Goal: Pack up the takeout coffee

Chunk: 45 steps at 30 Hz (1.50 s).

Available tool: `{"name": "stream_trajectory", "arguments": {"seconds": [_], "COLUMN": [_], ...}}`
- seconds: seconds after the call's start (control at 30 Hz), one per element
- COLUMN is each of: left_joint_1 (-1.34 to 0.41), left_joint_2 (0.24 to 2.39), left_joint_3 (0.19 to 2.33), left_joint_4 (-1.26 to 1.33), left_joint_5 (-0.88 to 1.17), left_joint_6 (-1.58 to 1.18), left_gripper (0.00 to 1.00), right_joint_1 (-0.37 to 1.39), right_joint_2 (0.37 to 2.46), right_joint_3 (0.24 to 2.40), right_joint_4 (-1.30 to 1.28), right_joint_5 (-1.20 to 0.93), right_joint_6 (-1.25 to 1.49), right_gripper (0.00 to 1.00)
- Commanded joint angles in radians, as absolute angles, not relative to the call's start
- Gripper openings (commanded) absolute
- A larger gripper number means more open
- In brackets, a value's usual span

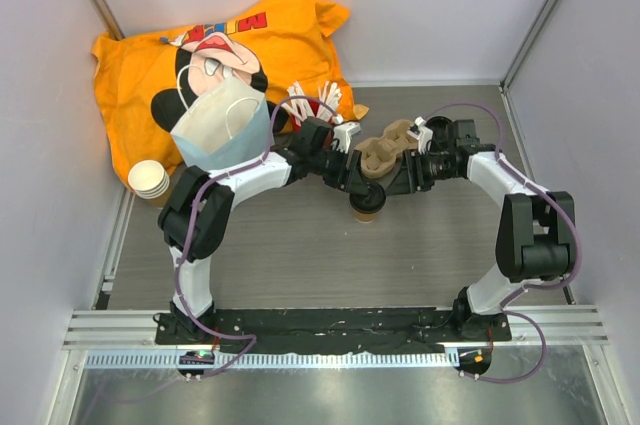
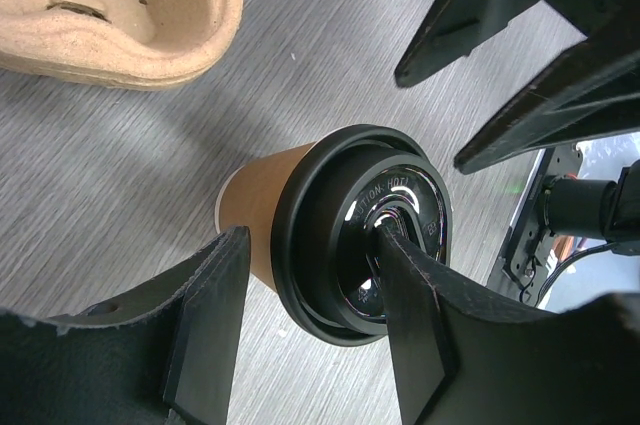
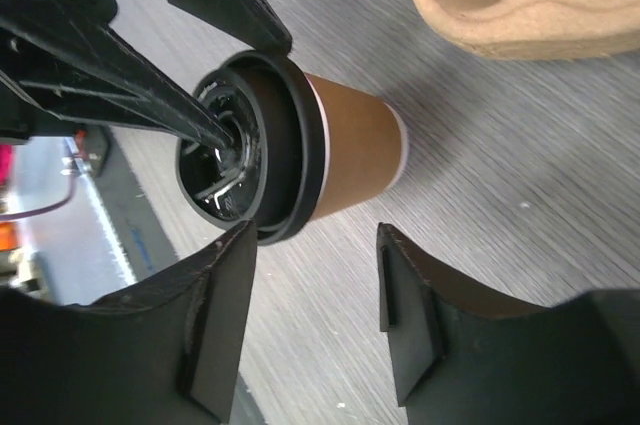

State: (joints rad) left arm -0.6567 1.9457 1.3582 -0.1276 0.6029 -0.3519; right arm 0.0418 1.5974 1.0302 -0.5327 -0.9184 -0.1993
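Note:
The takeout coffee [image 1: 367, 203], a brown paper cup with a black lid [image 2: 365, 230], stands upright on the table between the two arms. My left gripper [image 2: 312, 237] is open just over it: one finger sits beside the lid's rim, the other fingertip [image 2: 400, 245] reaches onto the middle of the lid. From the other side, my right gripper [image 3: 315, 235] is open too. The cup [image 3: 350, 140] lies just beyond its fingertips, with bare table between them. In the top view the left gripper [image 1: 352, 183] reaches over the cup and the right gripper [image 1: 392, 185] stops beside it.
A pulp cup carrier [image 1: 388, 145] lies just behind the cup, also in the left wrist view [image 2: 130, 15]. A paper bag with handles [image 1: 225, 125] stands at left on an orange printed bag [image 1: 230, 50]. Stacked lidless cups [image 1: 150, 180] sit far left; a red cup of white sticks [image 1: 310, 105] behind.

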Motion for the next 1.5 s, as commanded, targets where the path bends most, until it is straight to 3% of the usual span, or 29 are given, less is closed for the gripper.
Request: {"name": "stream_trajectory", "arguments": {"seconds": [0.0,0.73,1.47], "left_joint_1": [-0.669,-0.706,-0.722], "left_joint_2": [2.023,2.049,2.065], "left_joint_3": [1.328,1.354,1.390], "left_joint_4": [-0.267,-0.298,-0.403], "left_joint_5": [0.528,0.509,0.359], "left_joint_6": [-0.267,-0.247,-0.175], "left_gripper": [0.56,0.53,0.51], "right_joint_1": [0.037,0.035,0.150], "right_joint_2": [1.640,1.724,1.664], "right_joint_3": [1.094,1.095,0.997], "right_joint_4": [-0.506,-0.440,-0.480], "right_joint_5": [-1.022,-0.957,-0.690], "right_joint_6": [-0.156,-0.107,-0.229], "right_gripper": [0.54,0.35,0.35]}}
